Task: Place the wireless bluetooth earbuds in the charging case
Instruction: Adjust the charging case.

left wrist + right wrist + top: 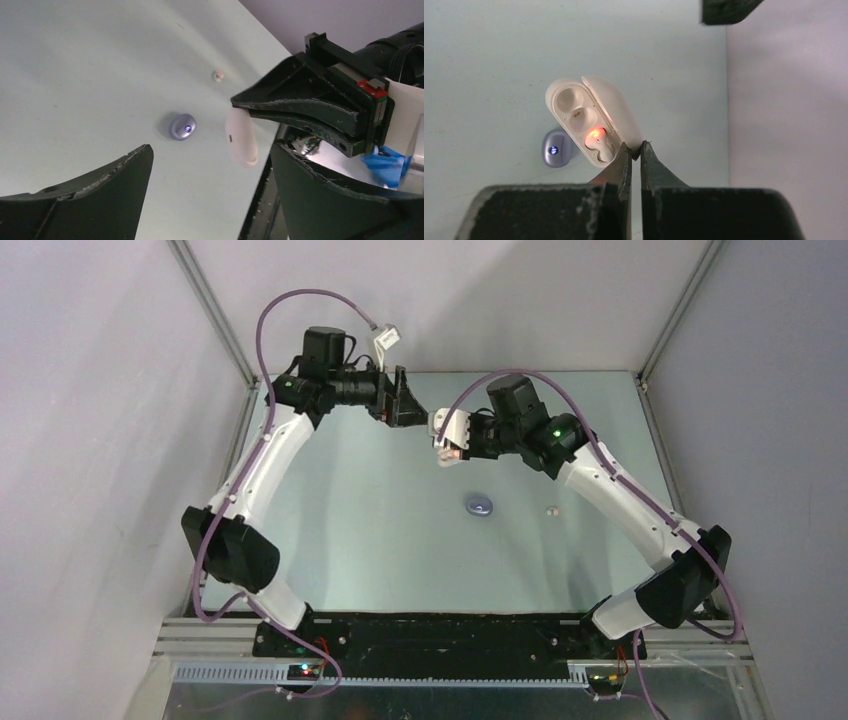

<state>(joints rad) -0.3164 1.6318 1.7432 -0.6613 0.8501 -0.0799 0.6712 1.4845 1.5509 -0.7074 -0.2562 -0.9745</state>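
The right gripper (635,149) has its fingers pinched together on the hinge edge of the white charging case (589,115), holding it up off the table (350,540) with the lid swung open. From the right wrist camera, the case's long axis runs from about 11 o'clock down to 5 o'clock, with the fingers at the 5 o'clock end. One white bud (597,139) sits in the well nearest the fingers, glowing orange, and the well at the 11 o'clock end looks empty. The left gripper (210,150) hangs close by the case, its fingers spread wide with nothing between them. The loose white earbud (551,509) lies on the table at roughly 4 o'clock from the held case in the overhead view, well apart from both grippers and over on the right arm's side. A closed purple case (481,506) lies nearer, at about 5 o'clock from the held case. So the nearer arm is the busy one, and I'd judge the empty left gripper should take the held case, freeing the right one for that bud. It is too small to tell which way it lies.
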